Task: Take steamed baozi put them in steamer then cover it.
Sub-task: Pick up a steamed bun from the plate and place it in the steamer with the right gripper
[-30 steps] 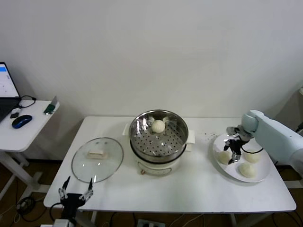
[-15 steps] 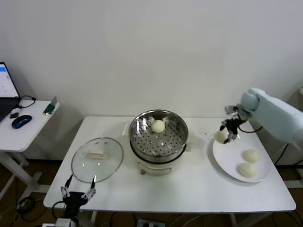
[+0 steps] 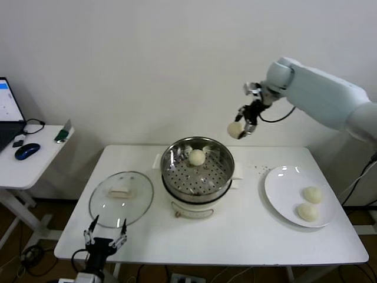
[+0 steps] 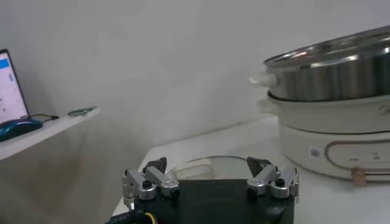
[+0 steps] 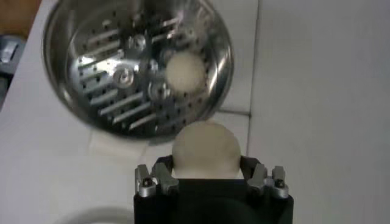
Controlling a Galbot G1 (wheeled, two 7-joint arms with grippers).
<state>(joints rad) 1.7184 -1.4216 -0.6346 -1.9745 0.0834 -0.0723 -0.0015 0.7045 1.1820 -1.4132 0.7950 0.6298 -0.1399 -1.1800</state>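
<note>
Wide white table (image 3: pixel 247 236) under everything, carrying the steamer (image 3: pixel 197 174) at its middle. Steamer open, perforated tray showing, one steamed baozi (image 3: pixel 197 157) resting on the tray toward the back wall of the pot; same bun visible in the right wrist view (image 5: pixel 186 70).

To the right of the steamer, well apart from it, a white plate (image 3: pixel 280 188) holding two more buns (image 3: pixel 312 194) (image 3: pixel 307 211), side by side near the plate's outer edge.

To the left of the steamer, just beside it, the cover (image 3: pixel 121 198) lying flat on the table, cream handle up, glass dome uncovered by anything.

Up above the steamer's right rear rim, raised well clear of the pot: right gripper (image 3: pixel 242 125), arm reaching in from the right. Fingers narrowed onto a fourth baozi (image 3: pixel 235 130), clamped from two opposite sides. In the right wrist view, bun (image 5: pixel 205 150) seated between the fingertips, bulging out past them toward the pot, with the fingers (image 5: pixel 150 181) pressed at its flanks.

At the table's front edge, left of the steamer and near the cover: left gripper (image 3: pixel 105 240), parked low. Fingers (image 4: pixel 149 181) spread wide, nothing between them; cover and steamer base seen beyond.
</note>
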